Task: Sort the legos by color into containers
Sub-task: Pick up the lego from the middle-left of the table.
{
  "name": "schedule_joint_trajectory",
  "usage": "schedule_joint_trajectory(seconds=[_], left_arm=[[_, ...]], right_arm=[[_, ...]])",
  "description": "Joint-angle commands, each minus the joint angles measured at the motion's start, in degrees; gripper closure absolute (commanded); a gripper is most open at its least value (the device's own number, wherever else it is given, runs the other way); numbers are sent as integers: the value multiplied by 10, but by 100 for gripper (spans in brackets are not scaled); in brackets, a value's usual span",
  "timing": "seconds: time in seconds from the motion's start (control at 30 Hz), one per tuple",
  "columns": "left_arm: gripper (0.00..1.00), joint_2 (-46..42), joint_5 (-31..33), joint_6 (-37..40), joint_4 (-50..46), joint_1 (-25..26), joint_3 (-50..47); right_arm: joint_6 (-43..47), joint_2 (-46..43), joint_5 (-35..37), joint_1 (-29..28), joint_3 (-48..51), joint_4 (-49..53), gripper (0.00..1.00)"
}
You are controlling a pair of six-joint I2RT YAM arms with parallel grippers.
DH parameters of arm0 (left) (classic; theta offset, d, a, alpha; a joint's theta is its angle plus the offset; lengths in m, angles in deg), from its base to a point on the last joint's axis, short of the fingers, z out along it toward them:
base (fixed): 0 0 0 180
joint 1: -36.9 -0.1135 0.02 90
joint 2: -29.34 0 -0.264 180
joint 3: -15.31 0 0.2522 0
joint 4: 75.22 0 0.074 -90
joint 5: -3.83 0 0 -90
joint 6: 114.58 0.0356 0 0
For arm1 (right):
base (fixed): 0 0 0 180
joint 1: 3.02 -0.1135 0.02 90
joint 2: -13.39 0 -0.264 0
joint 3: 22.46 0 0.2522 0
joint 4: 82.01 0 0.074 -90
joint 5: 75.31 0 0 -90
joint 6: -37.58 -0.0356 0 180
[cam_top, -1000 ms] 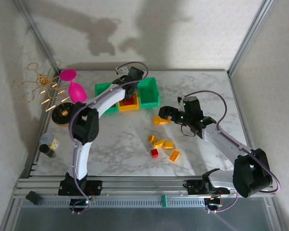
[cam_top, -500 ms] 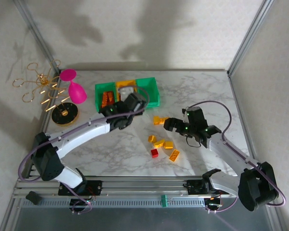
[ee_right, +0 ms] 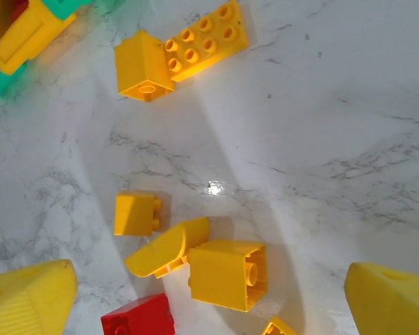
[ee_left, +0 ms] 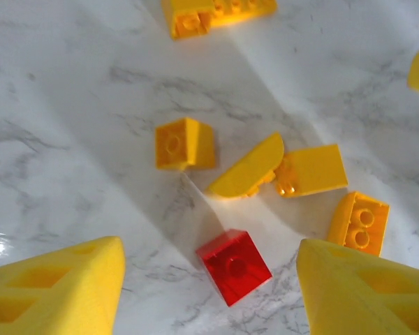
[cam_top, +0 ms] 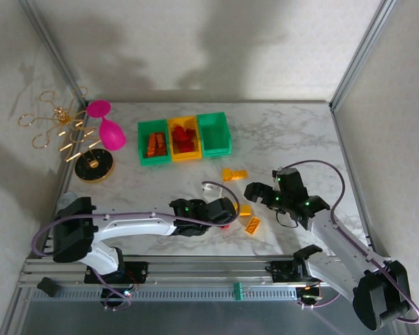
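Low over the front of the marble tabletop (cam_top: pixel 293 139), the left arm stretches out flat so that the left hand (ee_left: pixel 209 279) hangs right above a single red brick (ee_left: pixel 233 266). Its two yellow fingers (ee_left: pixel 56 289) stand apart, one on each side of the brick, and grip nothing. That straddling pose looks meant for closing on the brick.

Just beside it, a loose cluster of yellow bricks (ee_right: pixel 227 273) lies flat on the marble: a block, an arched piece touching it, a small one close by, and a cube joined to a studded plate farther back. The right hand (ee_right: pixel 209 300) hovers to the right of this cluster with its fingers spread wide and empty, probably waiting.

At the back of the tabletop three bins sit touching in a row, well apart from the loose pieces. The left green bin (cam_top: pixel 141 139) holds orange bricks (cam_top: pixel 154 144) and the yellow bin (cam_top: pixel 186 158) holds red bricks (cam_top: pixel 184 138), so the red one most likely belongs there. The right green bin (cam_top: pixel 214 134) looks bare, probably kept for the yellows. By my judgement the sorting is well along, with the yellows and one red left.
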Motion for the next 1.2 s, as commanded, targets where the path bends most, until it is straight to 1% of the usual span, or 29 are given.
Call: schedule_joint_trajectory(seconds=[0.0,0.07,0.17,0.3,0.53,0.7,0.87,1.17], left_arm=[[34,44,-22,-28,4,15,18],[33,65,-15,-47,-12,24,30],[31,88,-26,-66,-4,27,35],[28,114,-19,-84,-3,26,50],[28,170,-8,-133,-4,21,68],[37,188,4,-152,-3,17,68],[52,185,12,-153,-5,15,67],[65,141,39,-155,-28,15,58]], right_arm=[[-10,-15,21,4,15,20,1],[-11,-18,19,8,17,20,2],[-10,-18,17,14,20,20,1],[-4,-14,14,21,24,13,1],[3,-14,7,26,29,1,1],[6,-14,1,28,31,-6,2],[9,-12,-2,29,33,-13,2],[25,-8,-20,29,30,-30,1]])
